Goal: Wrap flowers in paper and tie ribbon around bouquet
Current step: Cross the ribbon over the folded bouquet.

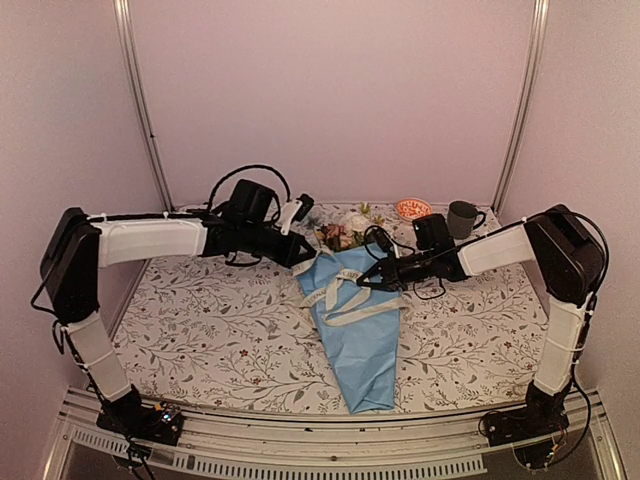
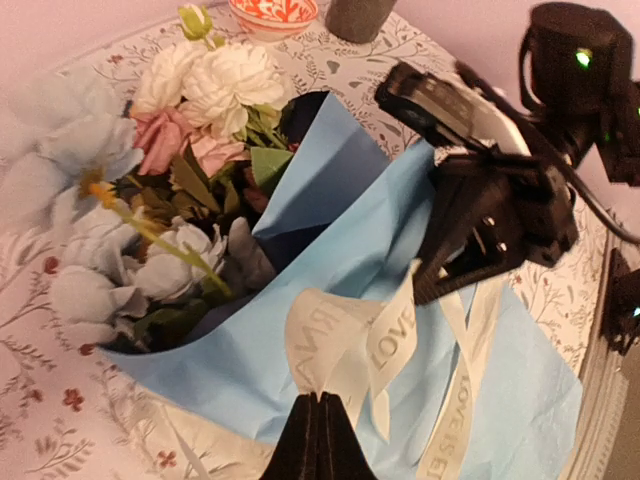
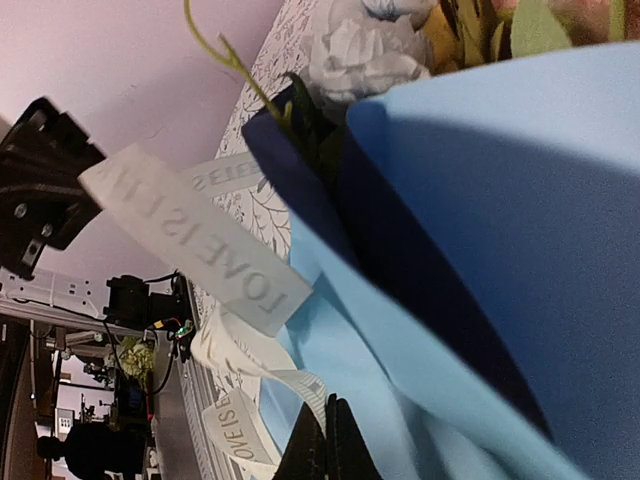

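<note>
- Progress, top view: paper (image 1: 370, 370) is already coned around flowers (image 1: 345, 230), so the bouquet (image 1: 358, 335) lies mid-table with blooms at its far end. Ribbon (image 1: 335, 293) crosses the bouquet's upper half in slack loops, so the tie looks unfinished. Left gripper (image 1: 303, 252) is at the bouquet's left shoulder, right gripper (image 1: 365, 280) at its right edge.
- Left wrist: left gripper's jaws are together, and a ribbon loop over the bouquet's front runs right into the tips and looks pinched.
- Right wrist: right gripper's jaws are together, and a ribbon curl beside the bouquet reaches the tips, seemingly pinched.
- Left to do, by my read: pull tight and finish the knot.
</note>
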You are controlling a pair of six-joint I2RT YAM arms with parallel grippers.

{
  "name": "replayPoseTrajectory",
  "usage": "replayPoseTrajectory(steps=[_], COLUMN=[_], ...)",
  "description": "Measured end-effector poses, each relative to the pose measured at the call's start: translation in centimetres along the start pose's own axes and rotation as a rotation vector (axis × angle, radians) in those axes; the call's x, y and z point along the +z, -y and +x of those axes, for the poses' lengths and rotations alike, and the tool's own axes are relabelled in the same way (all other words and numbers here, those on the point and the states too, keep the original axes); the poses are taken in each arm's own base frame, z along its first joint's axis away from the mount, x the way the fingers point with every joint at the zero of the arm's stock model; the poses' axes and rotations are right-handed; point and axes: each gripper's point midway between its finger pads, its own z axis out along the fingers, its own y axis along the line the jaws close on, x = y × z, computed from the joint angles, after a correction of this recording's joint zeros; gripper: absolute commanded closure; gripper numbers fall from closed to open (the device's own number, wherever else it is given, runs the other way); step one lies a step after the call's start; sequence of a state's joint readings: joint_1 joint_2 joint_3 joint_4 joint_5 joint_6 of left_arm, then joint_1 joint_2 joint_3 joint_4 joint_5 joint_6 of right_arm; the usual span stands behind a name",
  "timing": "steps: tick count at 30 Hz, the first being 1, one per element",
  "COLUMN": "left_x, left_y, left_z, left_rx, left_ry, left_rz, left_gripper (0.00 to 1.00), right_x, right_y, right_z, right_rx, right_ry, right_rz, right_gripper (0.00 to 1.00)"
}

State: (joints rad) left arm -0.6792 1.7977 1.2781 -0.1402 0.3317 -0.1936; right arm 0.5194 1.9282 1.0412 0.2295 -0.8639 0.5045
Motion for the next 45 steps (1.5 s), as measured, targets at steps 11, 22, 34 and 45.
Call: replayPoseTrajectory(steps=[11, 22, 34, 45], left_x=[-9.4, 1.5, 5.6, 5.4], left_y=[22.7, 21.4, 1.7, -1.0], left_z=[0.9, -5.4, -8.3, -9.2], left_rx=[0.707, 0.829, 0.505, 0.564], left_ry=[0.022, 0.039, 0.036, 0.004], left_rz=[0.409, 0.333, -0.182, -0.386], left_gripper=[1.0, 1.0, 0.85, 0.1], right_x=[0.8, 0.9, 1.4, 1.4], right_y=[-1.8, -2.0, -0.6, -0.2], right_z=[-4.7, -3.9, -2.9, -2.4], right_rx=[-0.076, -0.074, -0.034, -0.019], right_ry=[-0.002, -0.043, -0.073, -0.089], right_rz=[-0.055, -0.076, -0.07, -0.051], right_gripper=[1.0, 1.0, 1.0, 1.0])
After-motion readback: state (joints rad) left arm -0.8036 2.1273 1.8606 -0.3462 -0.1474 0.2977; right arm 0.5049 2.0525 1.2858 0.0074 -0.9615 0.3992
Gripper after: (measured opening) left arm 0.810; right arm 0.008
